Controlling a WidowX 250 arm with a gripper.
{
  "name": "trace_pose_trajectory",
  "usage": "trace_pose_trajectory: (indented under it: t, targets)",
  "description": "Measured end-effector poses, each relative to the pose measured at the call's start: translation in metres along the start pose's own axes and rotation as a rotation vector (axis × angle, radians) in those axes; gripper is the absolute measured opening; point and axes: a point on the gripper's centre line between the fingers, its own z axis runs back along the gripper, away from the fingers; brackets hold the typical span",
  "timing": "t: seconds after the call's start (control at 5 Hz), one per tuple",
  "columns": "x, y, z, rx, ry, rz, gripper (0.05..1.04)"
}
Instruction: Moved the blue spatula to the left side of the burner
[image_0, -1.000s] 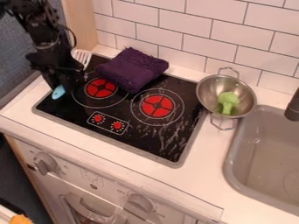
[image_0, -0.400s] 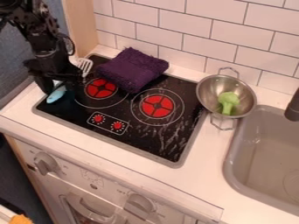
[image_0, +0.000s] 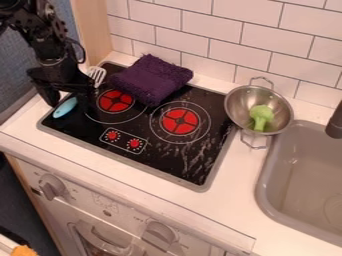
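Light-blue spatula handle (image_0: 65, 107), purple cloth (image_0: 151, 80), red burner discs (image_0: 180, 121)

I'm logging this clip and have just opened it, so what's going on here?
A black two-finger robot gripper, its fingers apart, is over a spatula with a light-blue handle and a pale slotted head. The spatula lies at the left side of the black cooktop, beside the red left burner, which looks like the place asked for. A folded purple cloth lies behind the burners.
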Motion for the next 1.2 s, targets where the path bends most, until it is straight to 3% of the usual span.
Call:
trace_pose_trajectory:
  t: [0.2,0.8,1.2]
  targets:
    - [-0.002,-0.005,0.004,-0.035,0.015,-0.007,0.997]
    - [0.014,-0.013,0.084,-0.056,-0.138,-0.021,0.999]
    - [0.002,-0.021,0.107,-0.072,-0.179,-0.039,0.999]
